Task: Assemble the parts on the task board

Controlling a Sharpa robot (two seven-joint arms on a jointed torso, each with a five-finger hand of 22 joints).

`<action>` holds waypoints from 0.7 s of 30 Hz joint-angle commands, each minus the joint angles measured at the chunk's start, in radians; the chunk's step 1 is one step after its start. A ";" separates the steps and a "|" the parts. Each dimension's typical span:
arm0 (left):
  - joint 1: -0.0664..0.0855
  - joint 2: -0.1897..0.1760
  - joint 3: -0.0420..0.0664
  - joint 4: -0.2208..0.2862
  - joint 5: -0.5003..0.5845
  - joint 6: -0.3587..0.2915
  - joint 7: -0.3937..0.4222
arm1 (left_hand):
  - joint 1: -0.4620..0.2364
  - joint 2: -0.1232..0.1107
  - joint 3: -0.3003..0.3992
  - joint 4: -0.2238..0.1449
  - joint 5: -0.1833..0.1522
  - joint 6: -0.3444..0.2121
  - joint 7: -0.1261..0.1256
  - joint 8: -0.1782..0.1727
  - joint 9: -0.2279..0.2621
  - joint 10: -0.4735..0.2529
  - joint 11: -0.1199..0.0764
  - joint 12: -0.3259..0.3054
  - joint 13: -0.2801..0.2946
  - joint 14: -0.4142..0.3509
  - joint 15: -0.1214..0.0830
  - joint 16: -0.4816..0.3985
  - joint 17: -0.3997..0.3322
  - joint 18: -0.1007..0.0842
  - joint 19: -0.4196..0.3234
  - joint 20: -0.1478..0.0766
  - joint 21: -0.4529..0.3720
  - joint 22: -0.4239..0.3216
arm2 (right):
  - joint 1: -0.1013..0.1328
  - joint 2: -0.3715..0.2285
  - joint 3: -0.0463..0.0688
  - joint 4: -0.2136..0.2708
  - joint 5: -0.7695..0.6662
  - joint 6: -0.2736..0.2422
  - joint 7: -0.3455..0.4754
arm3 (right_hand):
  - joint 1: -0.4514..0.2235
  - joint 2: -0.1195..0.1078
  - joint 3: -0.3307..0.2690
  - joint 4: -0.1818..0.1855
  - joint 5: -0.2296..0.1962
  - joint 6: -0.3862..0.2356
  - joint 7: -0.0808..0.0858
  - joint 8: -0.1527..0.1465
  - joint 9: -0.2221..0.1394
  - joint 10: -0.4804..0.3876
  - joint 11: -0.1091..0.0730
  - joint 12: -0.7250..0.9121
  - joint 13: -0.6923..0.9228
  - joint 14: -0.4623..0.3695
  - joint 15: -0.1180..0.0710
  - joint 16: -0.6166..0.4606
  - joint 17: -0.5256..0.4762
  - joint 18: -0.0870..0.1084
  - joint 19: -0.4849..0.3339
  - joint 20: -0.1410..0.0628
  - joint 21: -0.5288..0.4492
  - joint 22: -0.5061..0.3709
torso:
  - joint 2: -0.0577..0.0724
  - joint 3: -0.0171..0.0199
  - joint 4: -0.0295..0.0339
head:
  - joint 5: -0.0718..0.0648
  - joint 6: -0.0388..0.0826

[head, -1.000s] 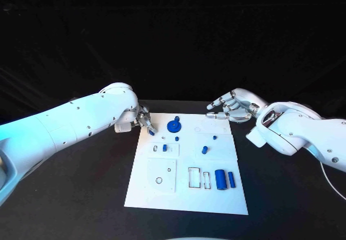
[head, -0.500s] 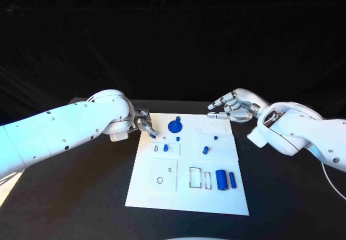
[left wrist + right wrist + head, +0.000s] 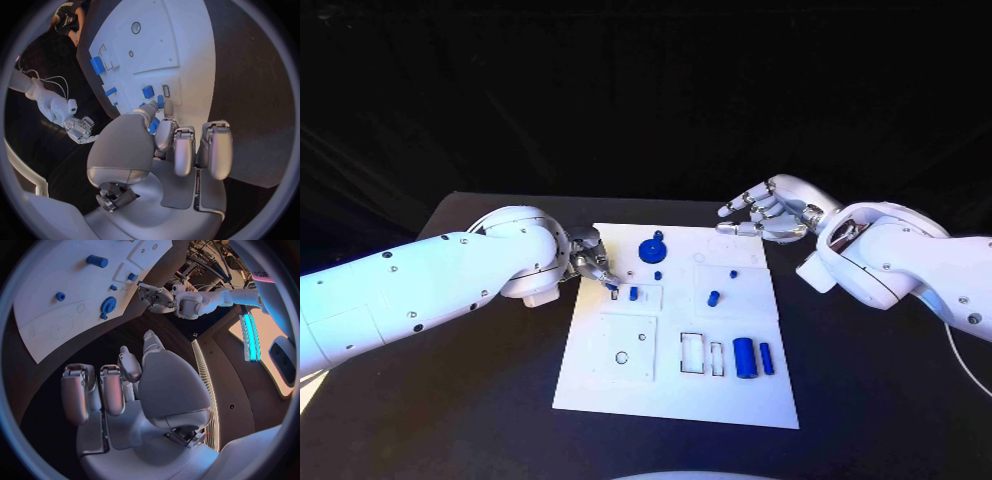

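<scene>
While right hand [image 3: 764, 214] hovers, left hand [image 3: 590, 262] raised, fingers [image 3: 185, 150] curled

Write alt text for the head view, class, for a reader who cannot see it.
A white task board lies on a black table, with small blue parts on it. The left hand reaches over the board's far-left part, fingertips by a small blue piece. The right hand hovers at the far right corner, fingers curled, holding nothing.

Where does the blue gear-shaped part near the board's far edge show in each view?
Head view: blue gear at the task board's far end.
Left wrist view: partly hidden behind the left hand.
Right wrist view: gear near the board's edge.
Shared landmark: the blue block on the small white plate.
</scene>
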 commanded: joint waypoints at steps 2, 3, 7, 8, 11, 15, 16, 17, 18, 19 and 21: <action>-0.008 0.003 0.000 0.004 -0.027 -0.040 0.005 | 0.004 -0.005 0.079 -0.077 0.002 0.013 -0.011 0.006 0.037 0.009 0.000 0.007 0.001 0.104 -0.003 0.003 0.263 -0.007 0.086 -0.006 0.002 0.237 | -0.002 0.001 0.000 0.000 -0.003 0.012 0.011 | 0.000 0.008 -0.006 -0.001 0.005 0.007 0.003 -0.001 0.001 -0.007 0.000 0.001 0.000 0.069 -0.007 -0.006 0.090 0.004 -0.007 0.002 -0.005 0.105 | 0.001 -0.0002 -0.0017 | -0.001 -0.001; -0.010 0.005 0.000 0.004 -0.028 -0.039 0.004 | 0.004 -0.005 0.079 -0.077 0.002 0.013 -0.011 0.006 0.037 0.009 0.000 0.007 0.001 0.104 -0.003 0.003 0.263 -0.007 0.086 -0.006 0.002 0.237 | -0.002 0.001 0.000 0.000 -0.003 0.012 0.011 | 0.000 0.008 -0.007 -0.001 0.005 0.007 0.003 -0.001 0.001 -0.007 0.000 0.000 0.000 0.069 -0.007 -0.007 0.090 0.004 -0.007 0.002 -0.005 0.104 | 0.001 -0.0003 -0.0017 | -0.001 -0.002; -0.016 0.011 0.000 0.000 -0.029 -0.031 0.001 | 0.004 -0.005 0.079 -0.077 0.002 0.013 -0.011 0.006 0.037 0.009 0.000 0.007 0.001 0.104 -0.003 0.003 0.263 -0.007 0.086 -0.006 0.002 0.237 | -0.003 0.001 0.000 0.000 -0.003 0.013 0.011 | 0.000 0.008 -0.007 -0.001 0.005 0.007 0.003 -0.001 0.001 -0.007 0.000 0.000 0.000 0.069 -0.007 -0.007 0.090 0.004 -0.007 0.002 -0.005 0.104 | 0.001 0.0012 -0.0015 | -0.002 -0.003; -0.017 0.013 0.000 -0.001 -0.029 -0.027 0.000 | 0.004 -0.005 0.079 -0.077 0.002 0.013 -0.011 0.006 0.037 0.009 0.000 0.007 0.001 0.104 -0.003 0.003 0.263 -0.007 0.086 -0.006 0.002 0.237 | -0.004 0.001 0.000 0.000 -0.003 0.013 0.011 | 0.000 0.008 -0.007 -0.001 0.005 0.007 0.003 -0.001 0.001 -0.007 0.000 0.000 0.000 0.069 -0.007 -0.007 0.090 0.004 -0.007 0.002 -0.005 0.104 | 0.001 0.0015 -0.0016 | -0.002 -0.004; -0.019 0.016 0.000 -0.007 -0.029 -0.009 -0.007 | 0.004 -0.005 0.079 -0.077 0.002 0.013 -0.011 0.006 0.037 0.009 0.000 0.007 0.001 0.104 -0.003 0.003 0.263 -0.007 0.086 -0.006 0.002 0.237 | -0.004 0.001 0.000 -0.001 -0.003 0.013 0.011 | 0.000 0.008 -0.007 -0.001 0.005 0.007 0.003 -0.001 0.001 -0.007 0.000 0.000 0.000 0.069 -0.007 -0.007 0.090 0.004 -0.007 0.002 -0.005 0.104 | 0.001 0.0015 -0.0019 | -0.002 -0.004; -0.020 0.018 0.000 -0.017 -0.029 0.015 -0.017 | 0.001 -0.009 0.088 -0.078 0.002 0.013 -0.012 0.007 0.039 0.010 -0.001 0.005 -0.001 0.104 -0.004 0.003 0.263 -0.006 0.085 -0.007 0.001 0.236 | -0.004 0.000 0.000 0.000 -0.003 0.013 0.011 | 0.000 0.008 -0.007 -0.001 0.005 0.007 0.003 -0.001 0.001 -0.007 0.000 0.000 0.000 0.069 -0.007 -0.007 0.090 0.004 -0.007 0.002 -0.005 0.104 | 0.000 0.0023 -0.0018 | -0.001 -0.006; -0.021 0.018 0.000 -0.019 -0.029 0.020 -0.020 | 0.000 -0.010 0.089 -0.078 0.002 0.013 -0.012 0.007 0.039 0.010 -0.001 0.005 -0.001 0.104 -0.004 0.003 0.263 -0.006 0.085 -0.007 0.001 0.236 | -0.004 0.000 0.000 0.000 -0.003 0.013 0.011 | 0.000 0.008 -0.007 -0.001 0.005 0.007 0.003 -0.001 0.001 -0.007 0.000 0.000 0.000 0.069 -0.007 -0.007 0.090 0.004 -0.007 0.002 -0.005 0.104 | 0.000 0.0023 -0.0018 | -0.001 -0.006; -0.021 0.018 0.000 -0.020 -0.029 0.026 -0.021 | 0.000 -0.010 0.089 -0.078 0.002 0.013 -0.012 0.007 0.039 0.010 -0.001 0.005 -0.001 0.104 -0.004 0.003 0.263 -0.006 0.085 -0.007 0.001 0.236 | -0.004 0.000 0.000 0.000 -0.003 0.013 0.011 | 0.000 0.008 -0.007 -0.001 0.005 0.007 0.003 -0.001 0.001 -0.007 0.000 0.000 0.000 0.069 -0.007 -0.007 0.090 0.004 -0.007 0.002 -0.005 0.104 | 0.000 0.0024 -0.0018 | -0.001 -0.006; -0.021 0.018 0.000 -0.021 -0.029 0.034 -0.023 | 0.000 -0.011 0.091 -0.079 0.002 0.013 -0.012 0.007 0.040 0.010 -0.001 0.005 -0.001 0.104 -0.004 0.003 0.263 -0.006 0.084 -0.007 0.000 0.236 | -0.004 -0.001 0.000 0.000 -0.003 0.013 0.011 | 0.000 0.008 -0.007 -0.001 0.005 0.007 0.003 -0.001 0.001 -0.007 0.000 0.000 0.000 0.069 -0.007 -0.007 0.090 0.004 -0.007 0.002 -0.005 0.104 | 0.001 0.0021 -0.0018 | -0.001 -0.006; -0.021 0.018 0.000 -0.022 -0.029 0.040 -0.024 | 0.000 -0.012 0.092 -0.080 0.002 0.013 -0.012 0.008 0.040 0.010 -0.001 0.004 -0.002 0.104 -0.005 0.003 0.263 -0.006 0.084 -0.007 0.000 0.235 | -0.004 -0.001 0.000 0.000 -0.003 0.013 0.011 | 0.000 0.008 -0.007 -0.001 0.005 0.007 0.003 -0.001 0.001 -0.007 0.000 0.000 0.000 0.069 -0.007 -0.007 0.090 0.004 -0.007 0.002 -0.005 0.104 | 0.001 0.0020 -0.0018 | -0.001 -0.006; -0.021 0.018 0.000 -0.023 -0.029 0.055 -0.027 | 0.000 -0.014 0.096 -0.082 0.002 0.013 -0.013 0.008 0.041 0.010 -0.001 0.004 -0.002 0.104 -0.005 0.003 0.263 -0.006 0.084 -0.008 0.000 0.235 | -0.004 -0.001 0.000 0.000 -0.003 0.013 0.011 | 0.000 0.008 -0.007 -0.001 0.005 0.007 0.003 -0.001 0.001 -0.007 0.000 0.000 0.000 0.069 -0.007 -0.007 0.090 0.004 -0.007 0.002 -0.005 0.104 | 0.001 0.0016 -0.0020 | -0.002 -0.006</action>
